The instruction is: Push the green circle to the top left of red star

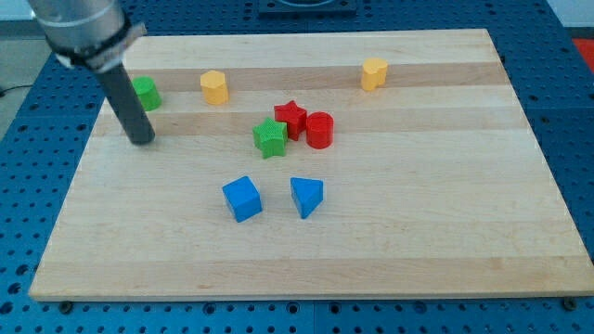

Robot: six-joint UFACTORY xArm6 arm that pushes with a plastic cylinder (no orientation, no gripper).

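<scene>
1. Nearest you on the pale wooden desk [445, 260] sit two blue pieces: a blue cube-like block [242, 199] and, just to its right, a blue wedge-shaped block [306, 197]. Neither plays any part in this task.
2. Farther back, near the middle, you will find the red star block [290, 118]. A red cylinder block [319, 130] is close against its right side, and a green star block [269, 138] sits just near-left of it, seemingly touching.
3. Your target, the green circle block [145, 94], lies far off on the left side of the desk, well apart from the red star and partly hidden behind the dark rod.
4. My tip [141, 142] rests on the desk just near of the green circle, slightly to its left. This arm has no fingers, so you get no wide or narrow setting; the rod holds nothing.
5. Two yellow blocks stand along the far side: a yellow hexagonal block [214, 86] between the green circle and the red star, and another yellow block [374, 73] farther right.
6. Judging progress: almost nothing is done. The green circle must yet travel rightward to a spot just far-left of the red star, and the nearer yellow block sits close to that path, so watch for a collision.
</scene>
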